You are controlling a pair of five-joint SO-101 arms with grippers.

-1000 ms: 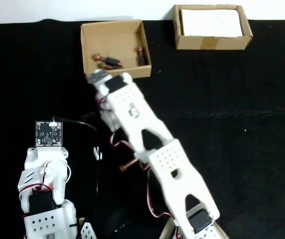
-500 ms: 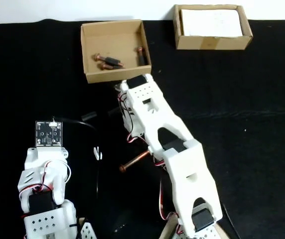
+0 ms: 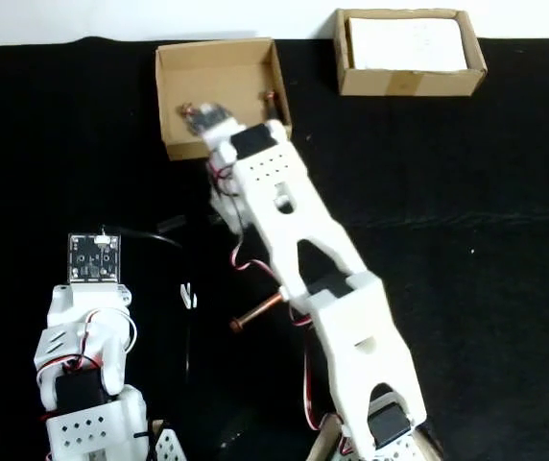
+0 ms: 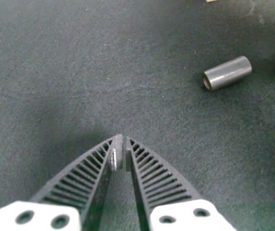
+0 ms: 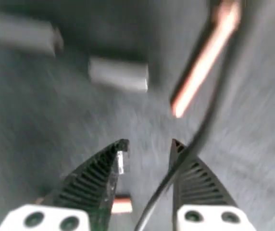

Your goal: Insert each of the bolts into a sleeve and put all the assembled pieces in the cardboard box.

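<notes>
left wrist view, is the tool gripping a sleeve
No, the left tool is shut on nothing, and the sleeve lies well apart from it.

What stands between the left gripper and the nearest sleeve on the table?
Nothing visible does. In the left wrist view, bare dark cloth lies between the shut left gripper and the sleeve.

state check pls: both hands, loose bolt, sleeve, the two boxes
left hand: shut, empty
right hand: open
bolt: lying loose, no sleeve on it
sleeve: on its side, empty
cardboard box: open-topped, assembled pieces inside
second box: open-topped, white sheet inside
</notes>
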